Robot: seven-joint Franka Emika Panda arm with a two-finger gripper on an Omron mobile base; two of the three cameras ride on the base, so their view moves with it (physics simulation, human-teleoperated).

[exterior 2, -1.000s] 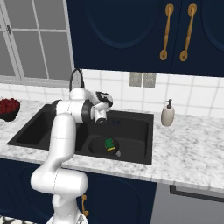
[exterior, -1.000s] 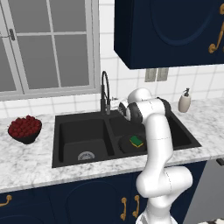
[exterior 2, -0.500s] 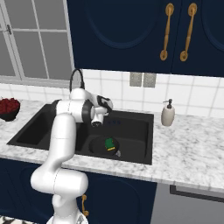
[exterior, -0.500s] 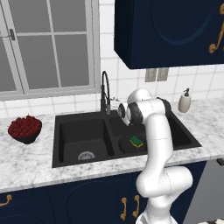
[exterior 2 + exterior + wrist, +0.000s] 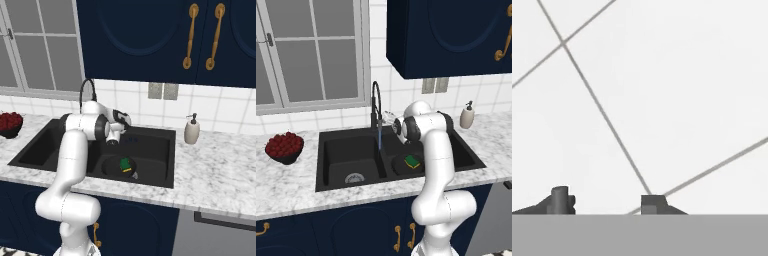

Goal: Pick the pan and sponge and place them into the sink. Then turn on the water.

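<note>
Nearest you, along the front of the marble table (image 5: 286, 192), sits the black double sink (image 5: 331, 182); your arm rises in front of its right basin. Down in that right basin lies the pan (image 5: 401, 165), and the sponge (image 5: 413, 161), yellow with its green layer up, rests inside it. Farther back, over the divider, your jaws (image 5: 388, 118) hang just beside the faucet (image 5: 376, 107), and a thin pale-blue stream of water (image 5: 379, 138) falls from the spout toward the left basin. From the hand view you see two dark tips (image 5: 560, 200) standing apart against white wall tile with nothing between them, so the jaws are parted and hold nothing. Off at the far left a bowl of red fruit (image 5: 285, 147) sits on the table, and a soap dispenser (image 5: 467, 115) stands at the back right by the wall.
</note>
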